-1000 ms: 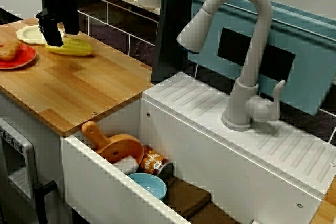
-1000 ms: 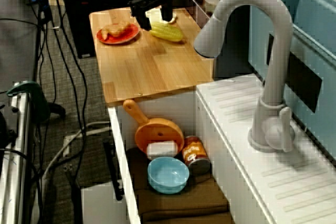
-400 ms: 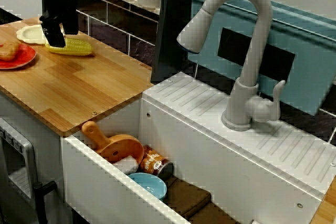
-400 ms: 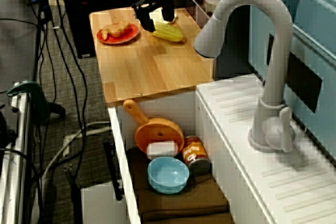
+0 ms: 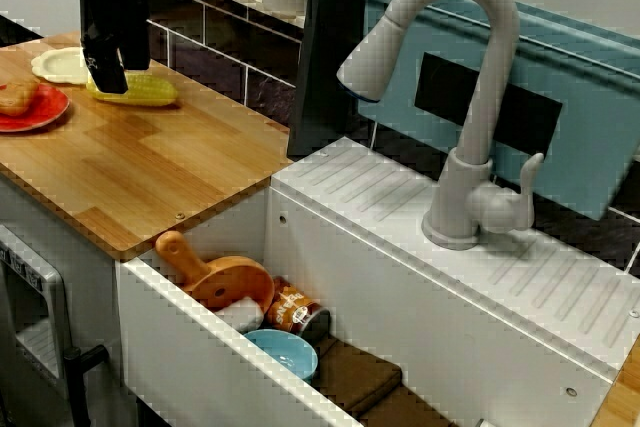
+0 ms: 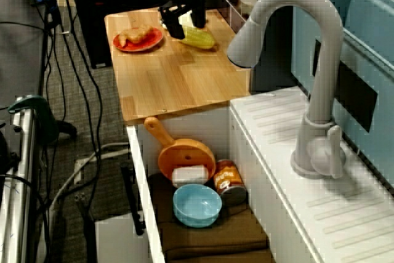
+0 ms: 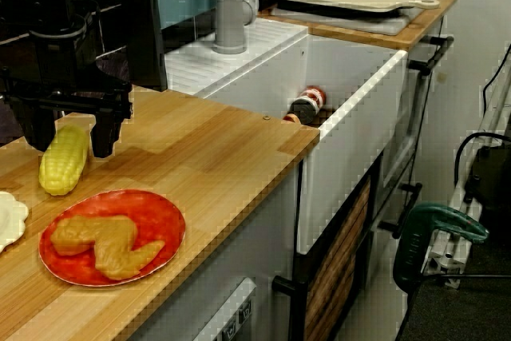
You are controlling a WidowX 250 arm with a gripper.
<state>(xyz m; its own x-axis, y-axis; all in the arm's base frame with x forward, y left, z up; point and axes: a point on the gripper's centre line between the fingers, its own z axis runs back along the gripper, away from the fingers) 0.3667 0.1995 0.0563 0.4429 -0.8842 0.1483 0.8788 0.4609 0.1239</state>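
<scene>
There was the corn (image 7: 64, 161), a pale yellow cob with neat kernel rows, lying flat on the wood just behind the plate (image 7: 128, 201), clear of its rim. Its long axis ran away from the plate: one end pointed back toward the rim, the other straight off from it. The gripper (image 7: 70, 147) stood over it, fingers spread wide either side of the cob, gripping nothing. I couldn't tell whether they touched it.
</scene>
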